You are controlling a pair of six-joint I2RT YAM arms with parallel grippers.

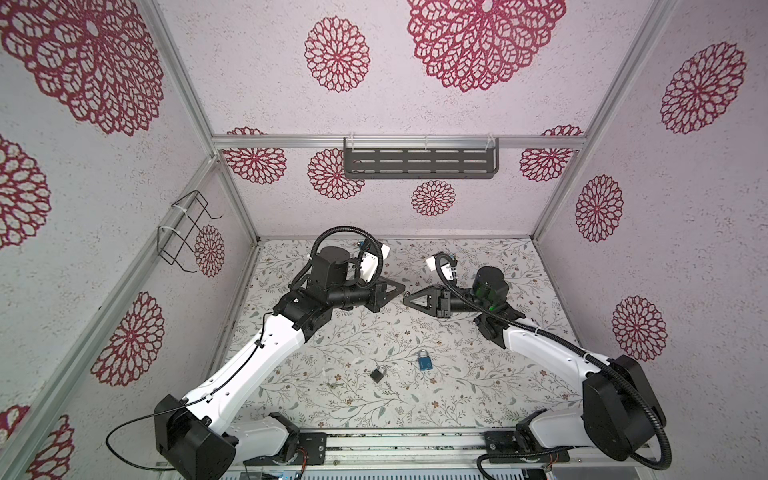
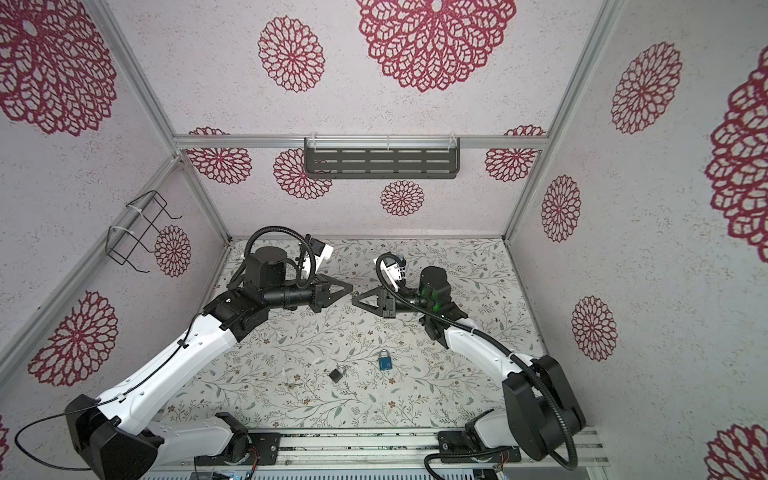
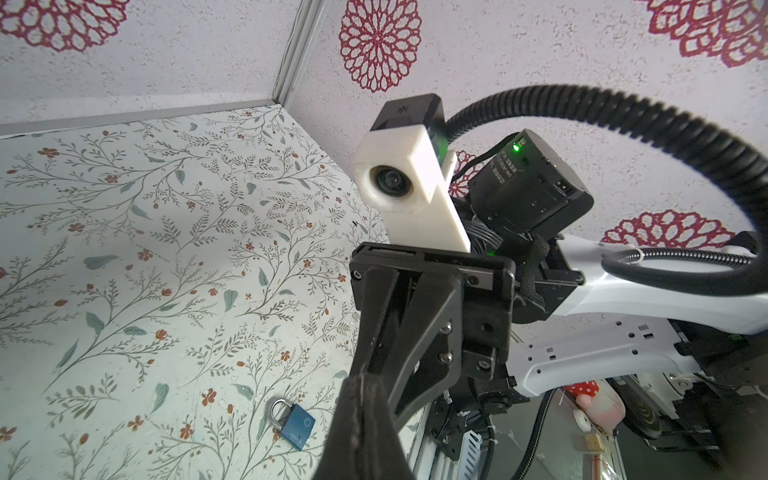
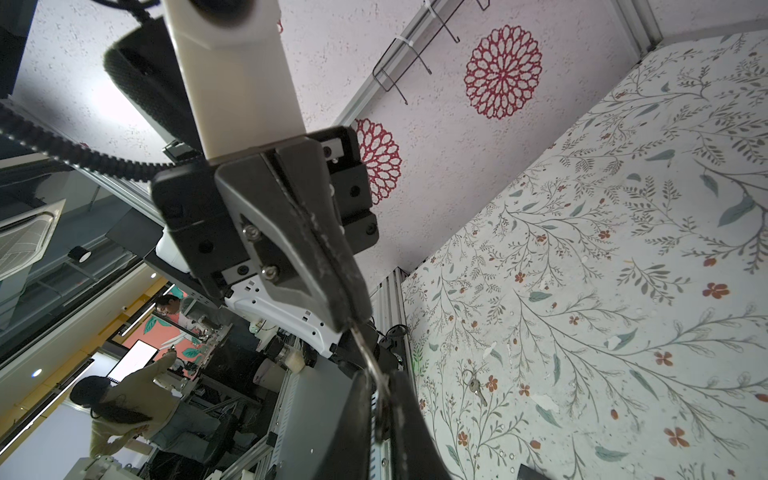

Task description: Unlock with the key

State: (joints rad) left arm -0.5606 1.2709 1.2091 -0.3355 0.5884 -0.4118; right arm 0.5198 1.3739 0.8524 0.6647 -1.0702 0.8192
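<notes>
Both left gripper (image 1: 401,287) and right gripper (image 1: 407,300) meet tip to tip above the table (image 1: 457,395) — only the left jaws clamped on one thin key (image 4: 365,349).

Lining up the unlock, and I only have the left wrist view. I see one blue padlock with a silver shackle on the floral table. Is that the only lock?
Observer: No. In both top views a small black padlock lies on the floral table, left of the blue padlock and apart from it.
Operator: Any key down there?
Observer: Yes. The right wrist view shows a small silver key on a ring, lying flat on the table with nothing touching it.
Operator: Anything in the grippers?
Observer: In that view a thin silver metal piece runs from the tip of the shut left gripper into the right gripper. It is probably a second key, but I can't confirm that.
</notes>
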